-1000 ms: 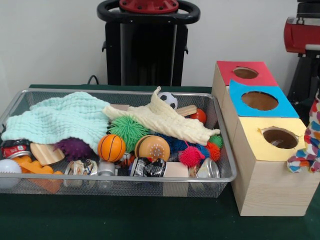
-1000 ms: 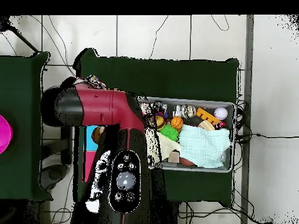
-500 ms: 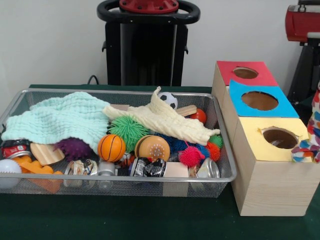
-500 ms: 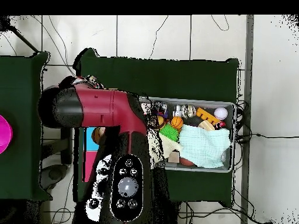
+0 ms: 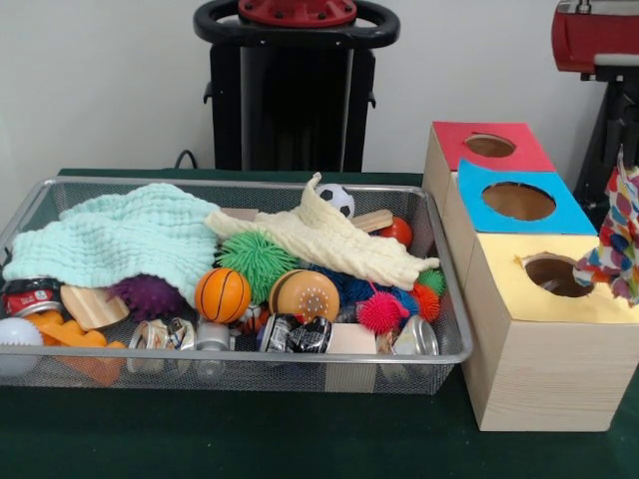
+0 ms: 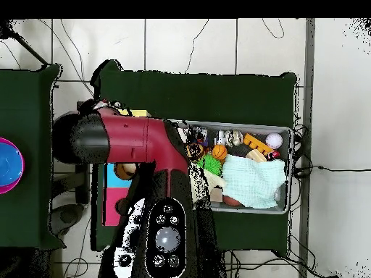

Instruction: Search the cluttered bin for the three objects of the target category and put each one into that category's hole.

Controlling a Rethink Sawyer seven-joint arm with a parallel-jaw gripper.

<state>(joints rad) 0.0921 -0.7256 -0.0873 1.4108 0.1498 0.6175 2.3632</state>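
My claw was closed on the colourful cloth (image 5: 619, 239), which needed careful centring over the yellow hole (image 5: 557, 275).

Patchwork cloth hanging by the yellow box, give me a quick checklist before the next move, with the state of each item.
1. Colourful cloth is off the bin and hanging at the right edge of the front view: ok.
2. Cloth is lined up over the yellow hole: not ok, it hangs beside the hole, toward the box's right edge.
3. Yellow hole is unblocked: ok, the opening looks clear.
4. Grip on the cloth: ok, the gripper is closed and the cloth hangs from it.
5. More cloths left in the wire bin: ok, the mint cloth and the cream cloth lie on top.
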